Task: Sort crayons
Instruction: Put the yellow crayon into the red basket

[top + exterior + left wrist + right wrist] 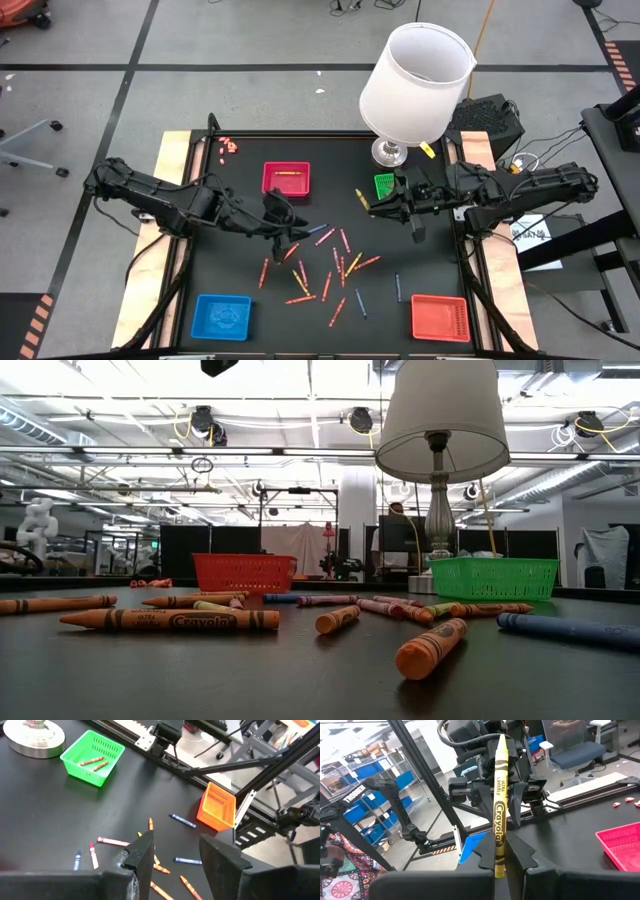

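Several crayons lie scattered on the black table's middle, mostly red and orange; the low view shows them lying flat. My right gripper hovers near the green tray, shut on a yellow crayon. Two crayons lie in the green tray. A single crayon lies in the pink tray. My left gripper stands open above the scattered crayons, left of centre, with nothing between its fingers. My right gripper pinches the yellow crayon's lower end between its two fingers. The fingers come level from the table's right side. The crayon rises past the fingertips with its tip up and is lifted clear of the table.
A white-shaded lamp stands at the far edge, its metal base just behind the green tray. A blue tray sits near left and a red tray near right. Small red bits lie at the far left corner.
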You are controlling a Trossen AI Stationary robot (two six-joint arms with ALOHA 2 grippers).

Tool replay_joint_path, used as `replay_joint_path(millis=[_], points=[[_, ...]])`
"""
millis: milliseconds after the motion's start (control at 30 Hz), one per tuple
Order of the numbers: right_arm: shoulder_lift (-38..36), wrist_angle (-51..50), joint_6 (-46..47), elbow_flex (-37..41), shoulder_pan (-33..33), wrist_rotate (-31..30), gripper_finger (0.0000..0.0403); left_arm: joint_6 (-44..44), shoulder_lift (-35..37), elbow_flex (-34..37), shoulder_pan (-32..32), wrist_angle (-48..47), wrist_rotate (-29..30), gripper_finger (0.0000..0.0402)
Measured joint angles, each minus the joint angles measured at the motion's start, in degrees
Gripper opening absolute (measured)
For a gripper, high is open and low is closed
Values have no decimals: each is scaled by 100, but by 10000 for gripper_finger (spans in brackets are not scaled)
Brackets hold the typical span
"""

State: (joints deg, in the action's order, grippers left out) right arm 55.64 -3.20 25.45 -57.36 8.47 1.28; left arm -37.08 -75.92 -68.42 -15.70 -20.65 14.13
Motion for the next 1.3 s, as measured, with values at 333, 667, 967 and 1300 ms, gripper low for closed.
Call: replay_joint_path(millis=[333, 667, 967, 1300], points=[[1, 0, -411, 0, 31, 35, 0, 112, -4, 0, 0, 1282, 75, 160], [146, 282, -518, 0, 31, 46, 7, 494, -4, -2, 12, 2468, 843, 160], [302, 683, -557, 1, 31, 48, 8, 896, -242, -2, 140, 3677, 875, 160], [396, 872, -546, 2, 33, 44, 8, 939, -801, -4, 219, 4679, 890, 160]])
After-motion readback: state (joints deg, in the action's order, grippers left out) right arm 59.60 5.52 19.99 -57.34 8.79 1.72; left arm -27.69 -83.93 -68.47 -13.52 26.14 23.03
